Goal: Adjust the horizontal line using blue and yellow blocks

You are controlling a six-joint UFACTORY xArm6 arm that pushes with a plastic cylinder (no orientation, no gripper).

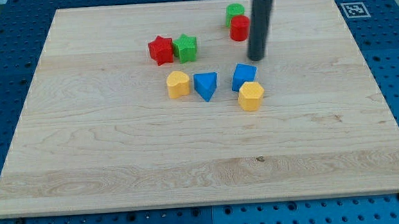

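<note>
Gripper: none fitted; arm ends in dark rod, so no jaws to call wide, narrow or holding. My tip (256, 58) rests on desk (85, 174), nothing held, just above the blue cube at view's upper right of it, near but apparently not touching.

Task items, centre of desk:
- Yellow block, rounded (178, 84): left end of row.
- Blue triangular block (206, 85): just right of it, small gap.
- Blue cube (244, 75): further right, sits slightly higher than the other two.
- Yellow hexagonal block (251, 95): touching blue cube's lower right corner, sits below the row line.

Row status (est.): left pair roughly level; right pair stacked diagonally, so line not straight yet.

Other items:
- Red star block (160, 50) + green star block (186, 48): touching pair, view's upper left of row.
- Green cylinder (235, 13) + red cylinder (239, 28): close pair near top, just left of rod.

Risks (est.):
- Push down on blue cube shoves yellow hexagonal block along w/ it, since they touch; hexagon ends up lower still.
- Off-centre contact on cube corner spins it rather than slides it.
- Rod shaft passes close to red cylinder; sideways move to view's left could knock it.
- Long sweep left could bunch blue triangular block into yellow rounded one, closing spacing.
</note>
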